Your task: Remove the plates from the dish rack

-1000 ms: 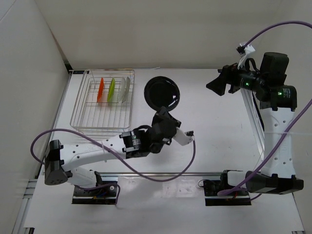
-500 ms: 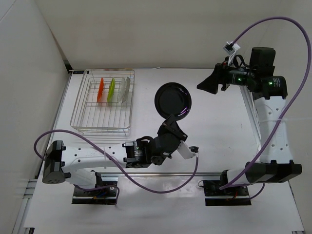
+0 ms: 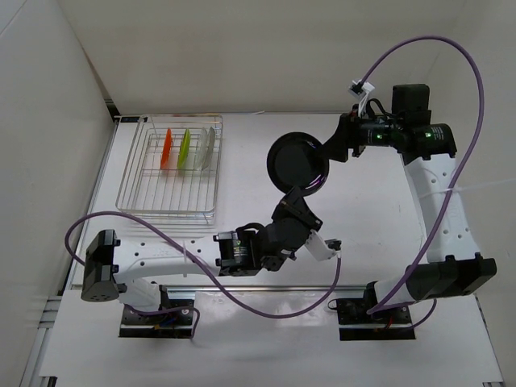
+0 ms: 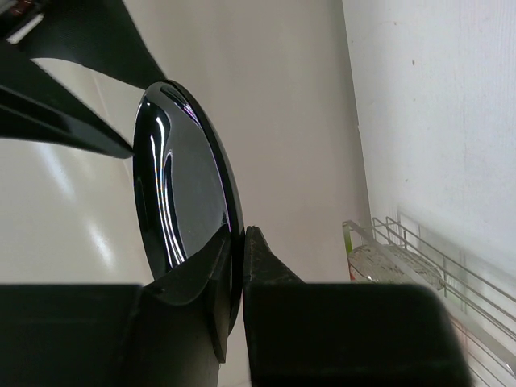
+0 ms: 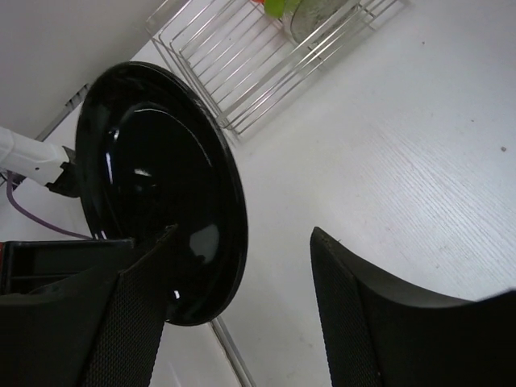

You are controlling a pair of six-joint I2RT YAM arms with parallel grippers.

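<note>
Handover step, by the look of it: the black plate [image 3: 297, 160] is held roughly flat over the bench [image 3: 363, 218], clenched at its lower rim by the left end effector [image 3: 301, 193]. The right end effector [image 3: 329, 150] is spread at the opposite rim; closing there seems called for next. Three plates [image 3: 185, 148] are stood in the rack [image 3: 133, 192].

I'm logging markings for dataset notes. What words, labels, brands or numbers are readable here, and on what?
No text can be read in any view.
The black plate and dish rack show no print.
A white tag, upper right in the top view, is too small to read.
</note>
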